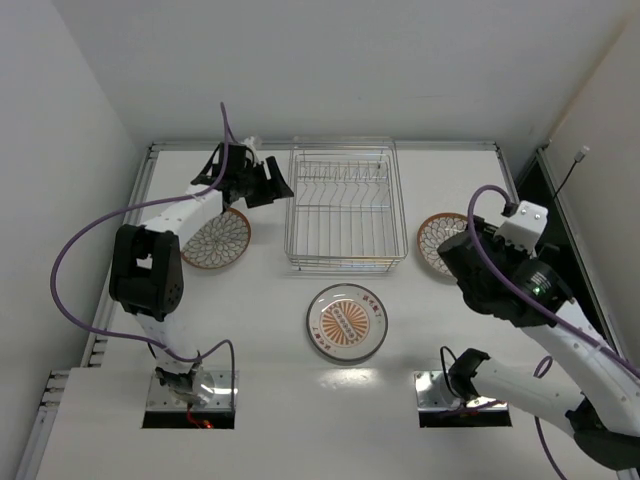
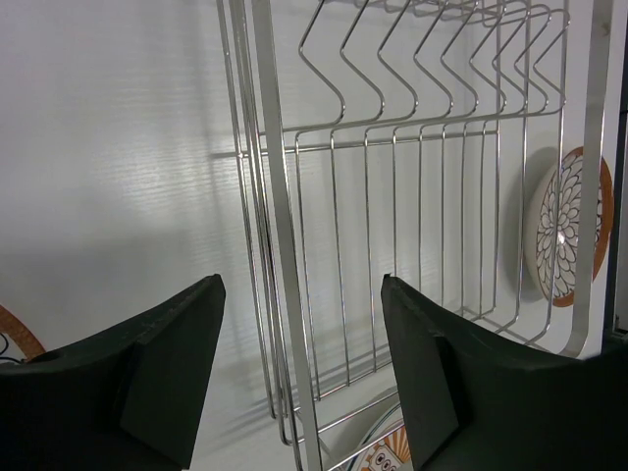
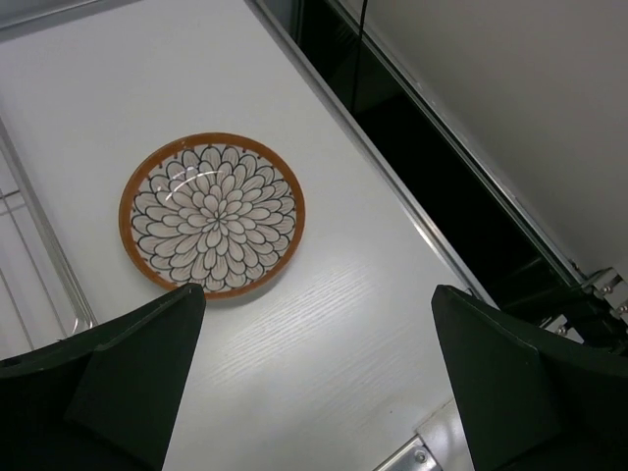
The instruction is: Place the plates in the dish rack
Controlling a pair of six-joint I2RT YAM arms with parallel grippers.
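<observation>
Our left claw (image 1: pixel 258 182) is hanging with its jaws partly apart, and we are seeing nothing between them that it could be holding. In the left wrist view the left side wires of the dish rack (image 1: pixel 345 205) are passing under the gap, but we cannot tell whether the fingers (image 2: pixel 167 373) are touching them. Our right claw (image 3: pixel 319 294) is standing wide apart and is gripping nothing as well. It is hovering above the right petal plate (image 3: pixel 211 216), which is lying flat on the table (image 1: pixel 260 340) just beside the right side of the rack. As for the task, we are judging that it is at its very beginning: no plate is standing between the tines of the rack, and all three plates are lying flat on the table. The left petal plate (image 1: pixel 222 240) is lying just beside the left side of the rack, partly under the left arm, and the left claw is hanging a little farther than it. The sunburst plate (image 1: pixel 347 322) is lying near the middle, just on the near side of the rack. So three plates are waiting to be picked up, turned upright and set into the rack. We are thinking that the right petal plate is the most probable first one, because the open right claw is hovering above it.
</observation>
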